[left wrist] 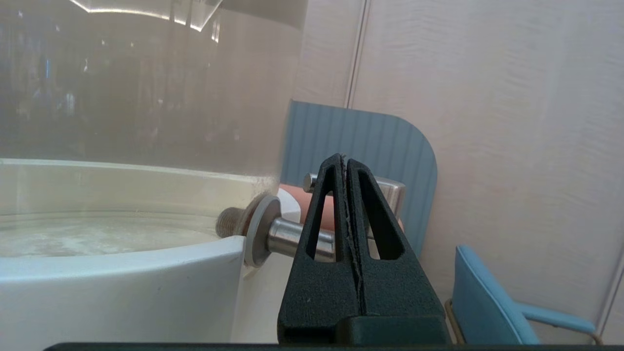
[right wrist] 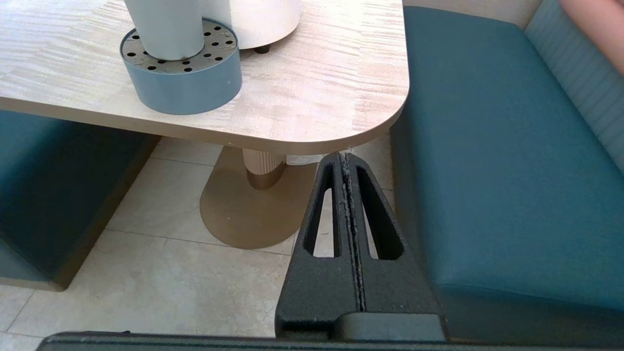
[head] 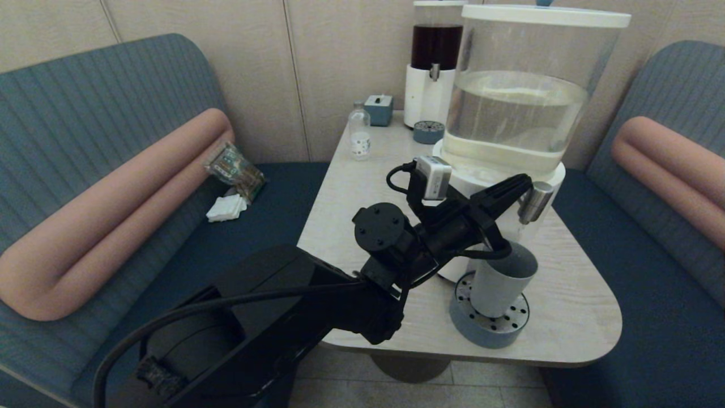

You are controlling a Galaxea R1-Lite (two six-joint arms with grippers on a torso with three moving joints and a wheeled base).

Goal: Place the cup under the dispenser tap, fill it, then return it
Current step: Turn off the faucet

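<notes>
Grey-blue and plain, your cup (head: 503, 282) stands upright on the round drip tray (head: 488, 330) with holes in it, at the near right part of the table (head: 362, 187). The tray sits right against the foot of the big white dispenser (head: 510, 170), and the cup is below the shiny metal tap (head: 534, 202) that sticks out from the white base. The tank above holds clear water, about half full.

Your left gripper (head: 524, 182) is up high, right at the tap, above the cup's rim. In the left wrist view you see the left gripper (left wrist: 347, 163) with its two black fingers pressed tight together, nothing between them, and the tip lies just in front of the tap (left wrist: 292, 236). You cannot tell from the pictures if it touches the tap or only sits near it. It is not holding the cup.

Your right gripper (right wrist: 346, 158) hangs low off the near right corner of the table, over the floor and beside the blue seat. Its fingers are pressed together too, with nothing in them. From there you can see the cup (right wrist: 165, 27) standing in the middle of the drip tray (right wrist: 183, 80).

Far back on the table you have a second dispenser (head: 433, 62) with dark drink, a small clear bottle (head: 359, 130) and a little blue box (head: 378, 109).
</notes>
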